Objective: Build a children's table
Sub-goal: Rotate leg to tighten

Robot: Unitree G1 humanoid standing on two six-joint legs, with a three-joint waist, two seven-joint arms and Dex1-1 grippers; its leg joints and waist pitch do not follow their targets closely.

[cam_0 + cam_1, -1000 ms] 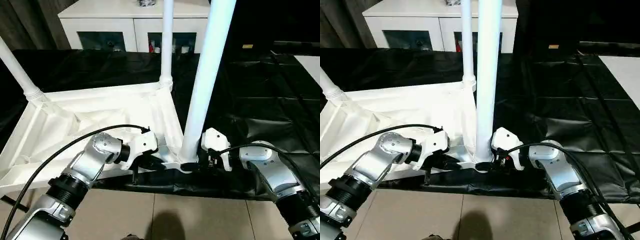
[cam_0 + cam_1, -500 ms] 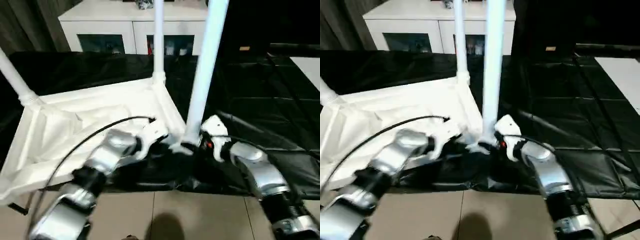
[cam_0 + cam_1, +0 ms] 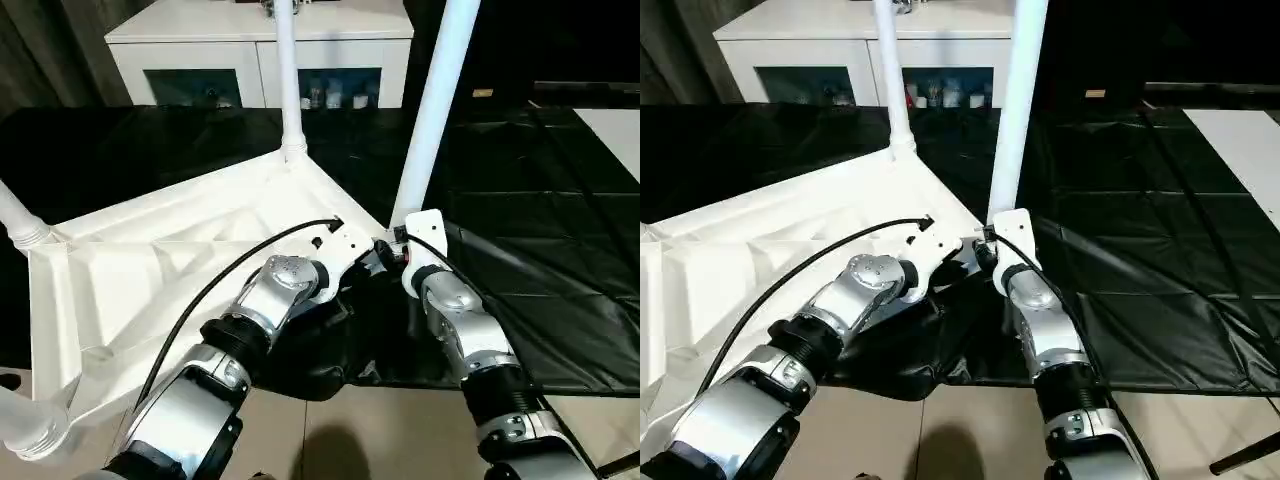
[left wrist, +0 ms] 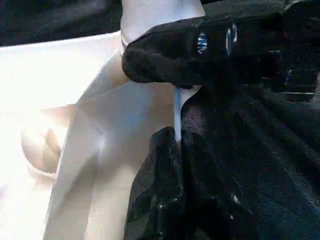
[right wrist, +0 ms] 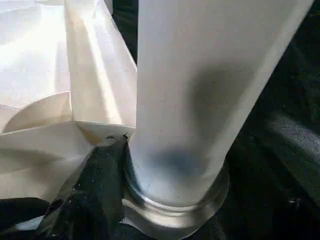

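- One white table top (image 3: 180, 250) lies underside up on the black-covered surface (image 3: 560, 250).
- Four legs stand up in its corner sockets: a near leg (image 3: 432, 110) by the grippers, a far leg (image 3: 287, 80), and a left leg (image 3: 15, 215); the fourth leg (image 3: 30, 435) shows at the lower left edge.
- The white cabinet (image 3: 200, 55) behind holds small items behind its glass doors.
- The left gripper (image 4: 172, 200) is closed, pinching the thin edge of the top beside the near leg.
- The right gripper (image 3: 392, 250) sits at the near leg's base, its fingers spread around it.
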